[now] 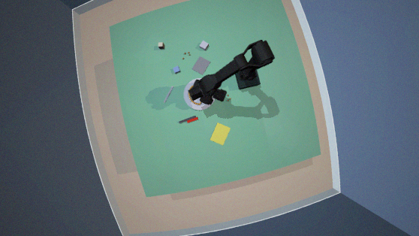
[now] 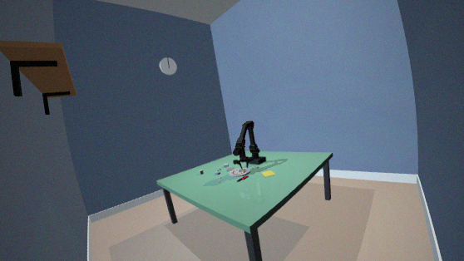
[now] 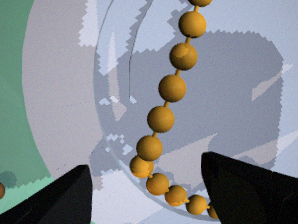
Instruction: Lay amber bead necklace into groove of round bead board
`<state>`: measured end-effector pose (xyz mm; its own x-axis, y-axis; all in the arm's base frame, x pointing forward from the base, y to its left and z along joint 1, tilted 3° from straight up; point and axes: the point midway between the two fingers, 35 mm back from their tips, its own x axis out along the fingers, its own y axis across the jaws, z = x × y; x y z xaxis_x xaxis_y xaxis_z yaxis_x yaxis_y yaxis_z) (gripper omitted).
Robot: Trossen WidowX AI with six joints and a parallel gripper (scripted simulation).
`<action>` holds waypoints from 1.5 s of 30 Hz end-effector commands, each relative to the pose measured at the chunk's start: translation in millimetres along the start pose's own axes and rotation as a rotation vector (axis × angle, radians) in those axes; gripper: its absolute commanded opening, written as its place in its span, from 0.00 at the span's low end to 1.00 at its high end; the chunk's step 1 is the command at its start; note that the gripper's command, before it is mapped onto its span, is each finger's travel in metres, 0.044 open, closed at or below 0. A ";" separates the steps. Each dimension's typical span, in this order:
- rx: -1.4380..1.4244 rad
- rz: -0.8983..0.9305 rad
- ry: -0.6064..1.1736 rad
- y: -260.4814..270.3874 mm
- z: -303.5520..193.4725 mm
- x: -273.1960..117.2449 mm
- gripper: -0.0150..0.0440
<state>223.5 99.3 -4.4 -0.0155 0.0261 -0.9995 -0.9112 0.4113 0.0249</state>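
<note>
Two dark fingers end my black parallel-jaw pincer (image 1: pixel 206 99) (image 2: pixel 245 166) (image 3: pixel 147 169), and they're standing apart, clamped on nothing. Running left to right across the wrist view: the green table (image 1: pixel 263 131) (image 2: pixel 224 199) (image 3: pixel 10 100) comes first, with a small brown-orange loose bead (image 3: pixel 1 191) poking in at the lower edge. Next, the broad rim of the pale grey round bead board (image 1: pixel 186 98) (image 2: pixel 231 174) (image 3: pixel 55 85), and low over that side, my left-hand fingertip in this view.

Now the middle, and here's the one that matters: the amber bead necklace (image 1: pixel 195 103) (image 2: pixel 239 171) (image 3: pixel 160 119) lies on the board, its sharp bend sitting between my fingertips as I see them. From that bend one run climbs up and slightly right, leaning inward off the curved line I take for the groove's edge; the other drops away right, along the lower curve and under the far finger. So the stray run is ahead of the pincer, its length going away from me rather than across the gap. Whether the tips are down at bead height, I can't tell.

Rightmost, that second finger hides some beads. I'd lift clear of them, then work up the leaning run, easing it left, outward. Closing carelessly here could drag the bend.
</note>
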 end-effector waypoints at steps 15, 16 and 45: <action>0.006 0.009 0.003 0.9 -1.0 -6.4 1.00; 0.006 0.009 0.003 0.9 -1.0 -6.4 1.00; 0.377 0.008 0.003 -2.3 10.5 -22.5 0.46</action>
<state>234.2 107.9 25.4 -0.0076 0.0296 -0.9995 -0.7006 0.7131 0.0264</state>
